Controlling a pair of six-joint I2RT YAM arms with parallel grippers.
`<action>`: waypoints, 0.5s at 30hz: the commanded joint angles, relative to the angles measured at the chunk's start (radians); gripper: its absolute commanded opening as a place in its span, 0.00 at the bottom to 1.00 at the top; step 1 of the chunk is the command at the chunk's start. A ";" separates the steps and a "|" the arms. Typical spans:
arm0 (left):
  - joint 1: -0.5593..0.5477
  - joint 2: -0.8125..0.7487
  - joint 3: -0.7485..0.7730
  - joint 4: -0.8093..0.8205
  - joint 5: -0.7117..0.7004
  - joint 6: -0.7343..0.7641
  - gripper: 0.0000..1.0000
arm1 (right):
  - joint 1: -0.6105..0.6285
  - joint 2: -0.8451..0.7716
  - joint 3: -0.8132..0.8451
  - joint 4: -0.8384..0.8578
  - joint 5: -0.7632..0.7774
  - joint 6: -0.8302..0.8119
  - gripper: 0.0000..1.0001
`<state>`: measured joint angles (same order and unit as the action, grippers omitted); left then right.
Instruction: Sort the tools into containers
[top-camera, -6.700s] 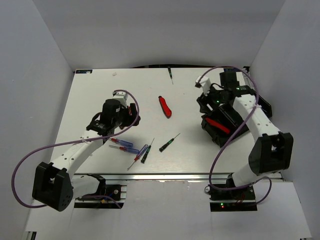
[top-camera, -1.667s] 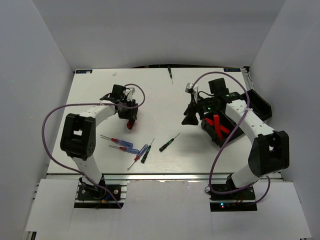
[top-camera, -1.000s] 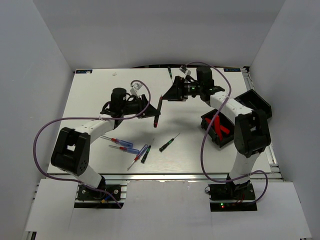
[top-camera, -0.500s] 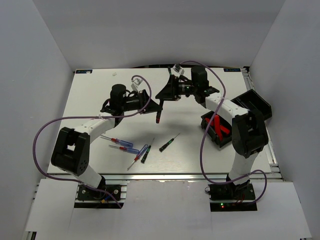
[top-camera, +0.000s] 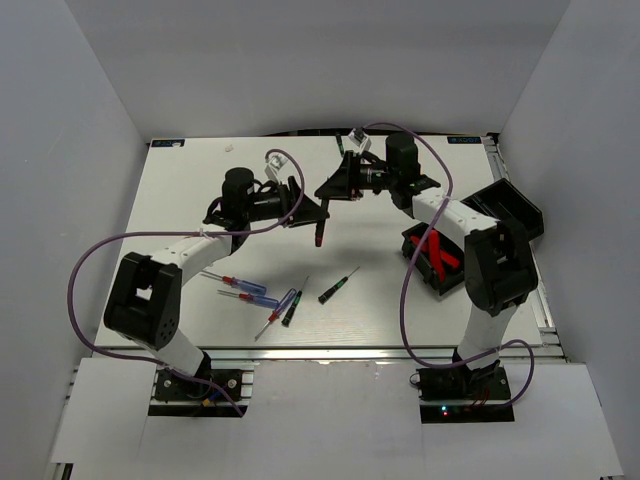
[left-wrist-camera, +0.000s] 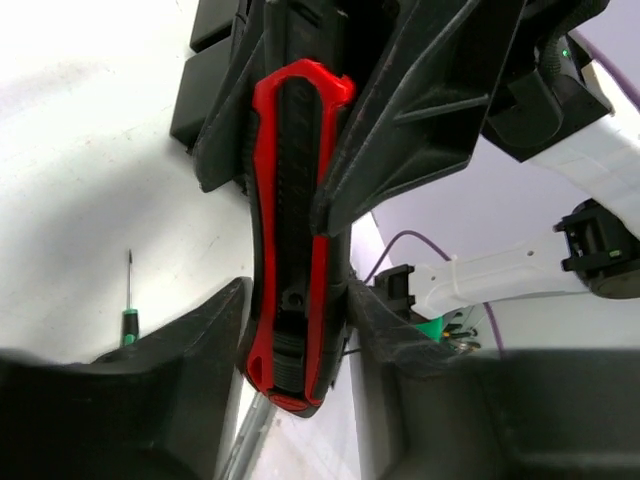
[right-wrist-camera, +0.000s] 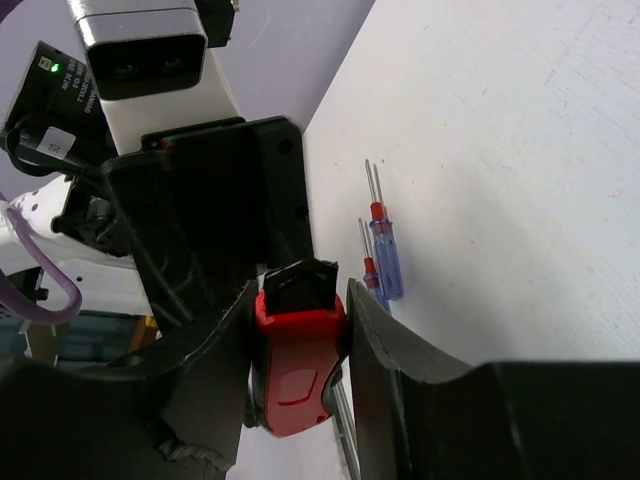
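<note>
A red-and-black utility knife (top-camera: 318, 229) hangs in the air over the middle of the table, between my two grippers. My left gripper (top-camera: 311, 212) is opening around one end of it and my right gripper (top-camera: 329, 190) is shut on the other. In the left wrist view the knife (left-wrist-camera: 295, 250) sits between my left gripper's (left-wrist-camera: 297, 300) fingers, with the right gripper's fingers closed on its far end. In the right wrist view the knife's end (right-wrist-camera: 296, 370) is pinched in my right gripper (right-wrist-camera: 300, 300). A black bin (top-camera: 418, 262) at the right holds two red knives (top-camera: 438, 250).
A second black bin (top-camera: 512, 206) stands at the right edge. Blue-and-red screwdrivers (top-camera: 243, 289) and black-green ones (top-camera: 336, 286) lie on the near part of the table, below the grippers. Another black-green screwdriver (top-camera: 340, 147) lies at the far edge. The blue ones also show in the right wrist view (right-wrist-camera: 385, 262).
The left arm carried the knife from the left to the centre. The right arm left its bin and closed on the knife's other end. In the last half second both barely moved.
</note>
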<state>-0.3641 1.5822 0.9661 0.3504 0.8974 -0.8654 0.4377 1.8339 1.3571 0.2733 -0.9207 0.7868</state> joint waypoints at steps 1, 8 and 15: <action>0.002 -0.039 0.019 0.042 -0.058 -0.021 0.66 | 0.001 -0.058 -0.013 0.060 -0.046 -0.001 0.00; 0.045 -0.136 -0.032 0.035 -0.091 0.025 0.84 | -0.066 -0.097 0.033 -0.116 -0.006 -0.260 0.00; 0.091 -0.255 -0.009 -0.275 -0.233 0.210 0.89 | -0.169 -0.205 0.123 -0.665 0.182 -0.806 0.00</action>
<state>-0.2829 1.3964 0.9268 0.2821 0.7650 -0.7853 0.2928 1.7359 1.3933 -0.0933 -0.8436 0.3214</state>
